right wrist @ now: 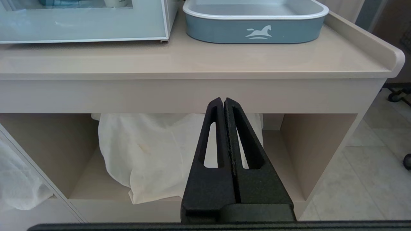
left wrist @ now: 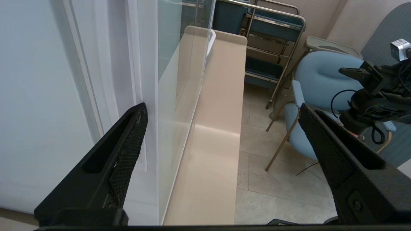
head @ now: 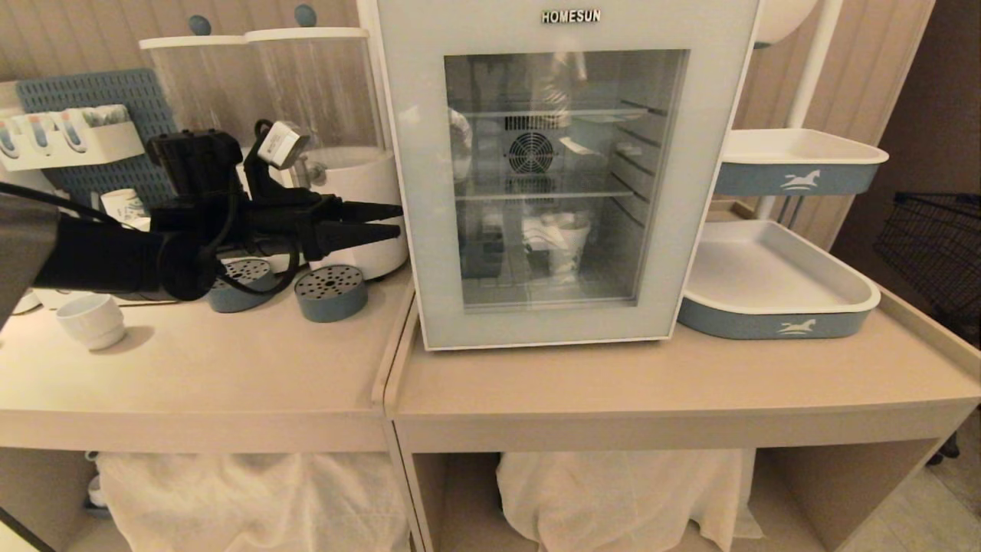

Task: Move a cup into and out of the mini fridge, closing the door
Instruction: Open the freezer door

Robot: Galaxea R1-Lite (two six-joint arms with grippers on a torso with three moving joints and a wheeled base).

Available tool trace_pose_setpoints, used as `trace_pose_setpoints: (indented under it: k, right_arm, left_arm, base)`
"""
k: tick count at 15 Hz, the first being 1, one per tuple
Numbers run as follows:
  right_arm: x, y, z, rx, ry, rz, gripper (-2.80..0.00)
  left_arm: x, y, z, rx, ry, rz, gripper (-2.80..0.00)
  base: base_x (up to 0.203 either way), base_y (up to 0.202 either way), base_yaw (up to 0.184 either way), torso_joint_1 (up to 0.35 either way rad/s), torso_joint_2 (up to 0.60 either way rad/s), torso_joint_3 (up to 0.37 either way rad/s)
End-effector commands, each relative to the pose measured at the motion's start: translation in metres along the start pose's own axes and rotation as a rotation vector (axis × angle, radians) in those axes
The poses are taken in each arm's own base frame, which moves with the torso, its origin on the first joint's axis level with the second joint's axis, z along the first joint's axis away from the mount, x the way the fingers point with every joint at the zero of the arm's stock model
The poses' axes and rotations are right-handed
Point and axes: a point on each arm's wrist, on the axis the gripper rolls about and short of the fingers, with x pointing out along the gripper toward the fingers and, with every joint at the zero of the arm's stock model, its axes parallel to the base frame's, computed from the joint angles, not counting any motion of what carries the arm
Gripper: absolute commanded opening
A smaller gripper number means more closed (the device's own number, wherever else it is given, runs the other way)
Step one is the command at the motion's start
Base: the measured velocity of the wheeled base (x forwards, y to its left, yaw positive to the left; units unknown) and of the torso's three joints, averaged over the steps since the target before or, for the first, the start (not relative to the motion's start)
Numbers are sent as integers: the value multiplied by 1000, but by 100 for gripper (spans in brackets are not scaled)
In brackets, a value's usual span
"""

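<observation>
cup [head: 569, 244] blurred behind door [head: 563, 180] glass

From my right wrist camera I see the right gripper [right wrist: 223, 102] with its two black fingers pressed together, holding nothing. It hangs in front of the table [right wrist: 192, 93], below the top edge. On the table stands a blue tray [right wrist: 257, 30] with a white horse mark, just beside the fridge [right wrist: 83, 27], of which only the lower door frame shows. Under the table, a white cloth [right wrist: 144, 154] lies in the open compartment.
</observation>
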Motion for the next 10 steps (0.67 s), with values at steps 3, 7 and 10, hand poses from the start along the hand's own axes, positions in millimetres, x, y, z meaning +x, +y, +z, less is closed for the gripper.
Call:
trace_pose_setpoints:
  k: [3, 7, 10]
  right_arm:
    - [0, 0, 0, -1, 1, 2, -280]
    - [0, 0, 0, -1, 1, 2, -280]
    - [0, 0, 0, -1, 1, 0, -280]
  left_arm:
    - [8, 0, -3, -26, 10, -27, 0]
    - [17, 8, -11, -36, 15, -40, 0]
    - [22, 11, -19, -42, 20, -45, 0]
  base:
    - [0, 0, 0, 0, 0, 0]
    - [0, 0, 0, 0, 0, 0]
    - [0, 0, 0, 0, 0, 0]
